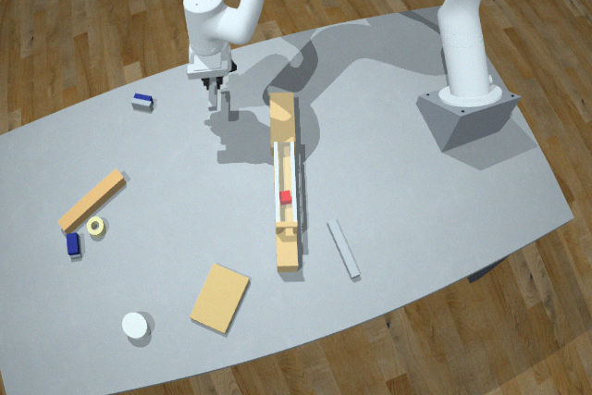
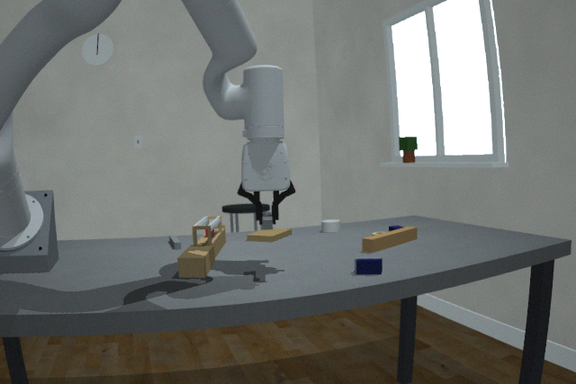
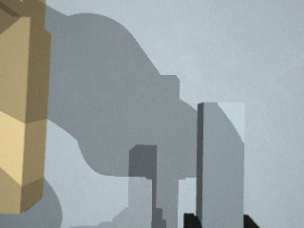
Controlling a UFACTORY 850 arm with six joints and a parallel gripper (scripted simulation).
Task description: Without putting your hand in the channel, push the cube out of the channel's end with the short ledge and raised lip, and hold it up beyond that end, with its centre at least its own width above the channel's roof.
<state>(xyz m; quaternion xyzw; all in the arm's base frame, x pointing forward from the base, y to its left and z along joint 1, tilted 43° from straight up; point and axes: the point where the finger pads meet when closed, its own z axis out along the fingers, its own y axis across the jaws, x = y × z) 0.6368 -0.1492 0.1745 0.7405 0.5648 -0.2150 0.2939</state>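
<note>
1. The gripper (image 1: 215,94) hangs above the bench (image 1: 406,180), fingers clamped on a grey stick (image 3: 220,161).
2. The red cube (image 1: 285,197) sits inside the channel (image 1: 286,180).
3. Next, I judge: align the stick with the channel's far end and push.

My black-fingered gripper (image 1: 215,94), clamped on a short grey stick (image 3: 220,161), hangs above the grey table (image 1: 430,199), just beside the long tan wooden channel (image 1: 283,117) at its solid block end. Open table lies between me and that channel. Its stretch roofed by two white strips with a slot between them blocks reaching in from above.
</note>
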